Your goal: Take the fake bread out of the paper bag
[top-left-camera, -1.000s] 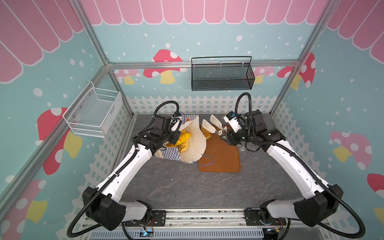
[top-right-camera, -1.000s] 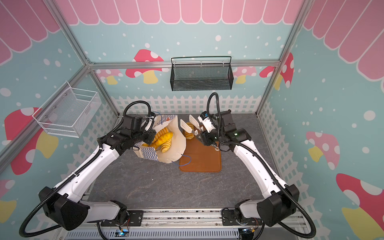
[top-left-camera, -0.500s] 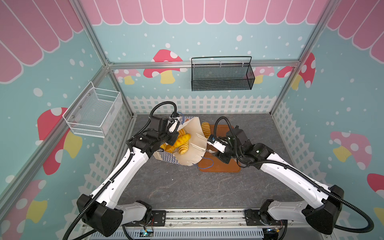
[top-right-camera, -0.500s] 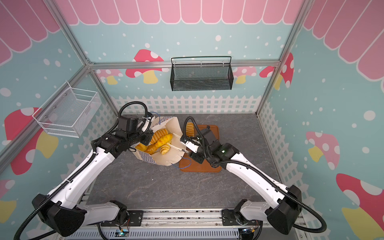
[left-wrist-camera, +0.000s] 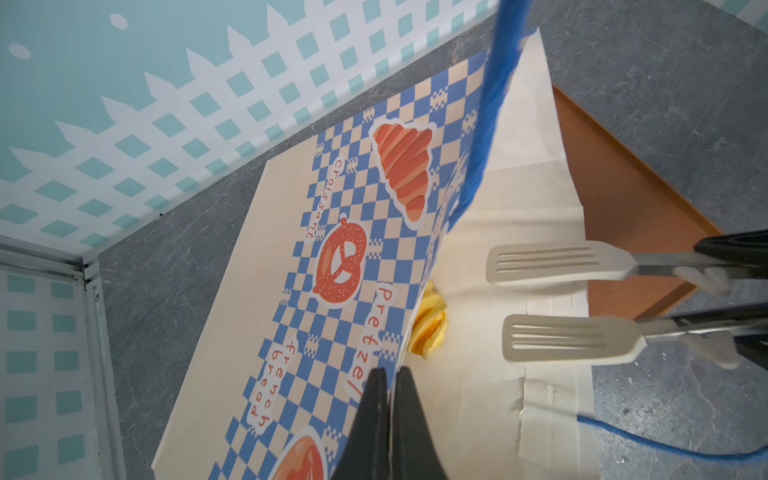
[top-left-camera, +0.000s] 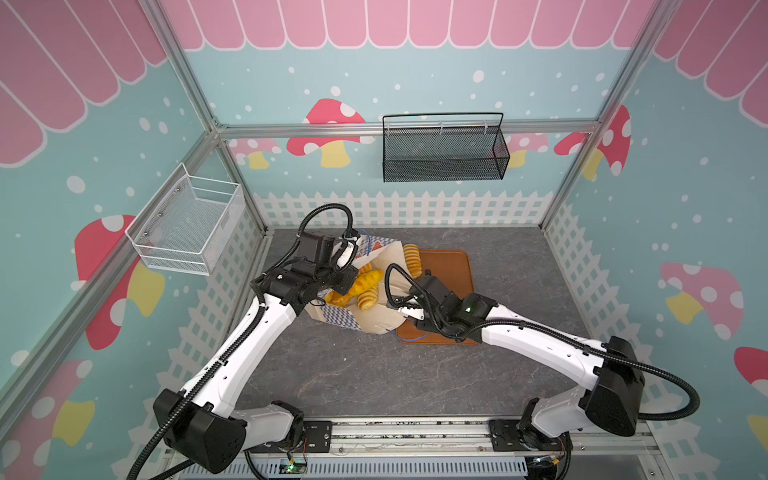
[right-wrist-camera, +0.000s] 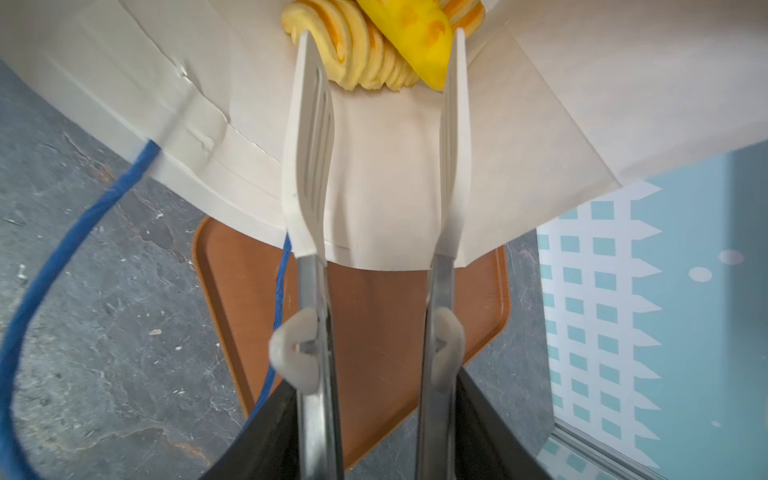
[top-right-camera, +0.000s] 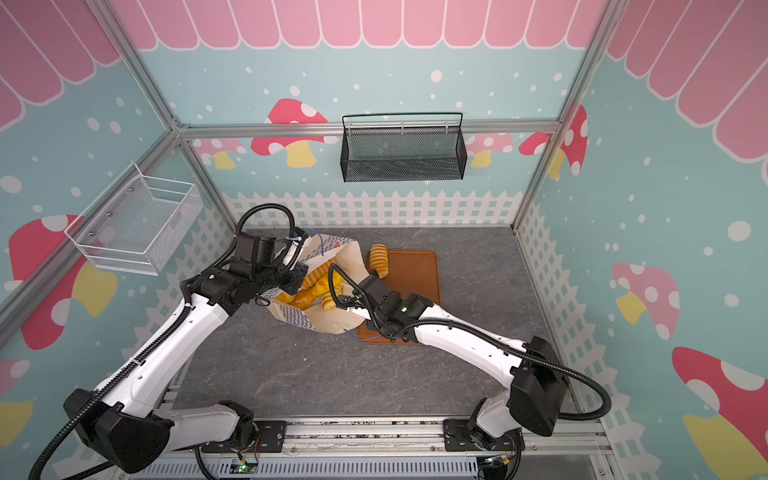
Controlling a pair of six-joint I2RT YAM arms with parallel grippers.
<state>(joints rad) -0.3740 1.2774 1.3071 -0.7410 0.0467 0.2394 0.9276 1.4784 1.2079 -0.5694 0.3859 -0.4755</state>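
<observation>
**Swinging tongs (right-wrist-camera: 309,145) off tray (top-left-camera: 449,266) rear, into paper bag (top-left-camera: 374,322) mouth**

Shifting since approx 1 s ago: bringing right arm fwd and leftward, carrying tongs from above back of tray down to bag opening. Still pinching bag on left side, same spot.

Resting bag on its side on grey table (top-left-camera: 374,374), back-centre, mouth turned toward right arm. Overlapping tray's left edge w/ lower lip, in both top views.

Gripping upper checkered wall at its rim w/ left gripper (left-wrist-camera: 390,376), jaws fully closed on paper, holding that wall raised off lower one.

Clamping tongs' two metal arms w/ right gripper (right-wrist-camera: 376,390), fingers partly closed, pressing from outside. Holding white slotted blades apart over lower lip, tips just inside mouth.

Flanking a ridged piece of fake bread (right-wrist-camera: 361,54) w/ those tips; squeezing or only beside it, cannot tell. Showing several more golden pcs piled deeper in bag, in both top views. Sitting one ridged loaf (top-left-camera: 412,257) outside, at tray's back-left corner, just beside bag.

Trailing thin blue cord handle (right-wrist-camera: 99,203) from lower lip onto table, near tray's front-left corner.
</observation>
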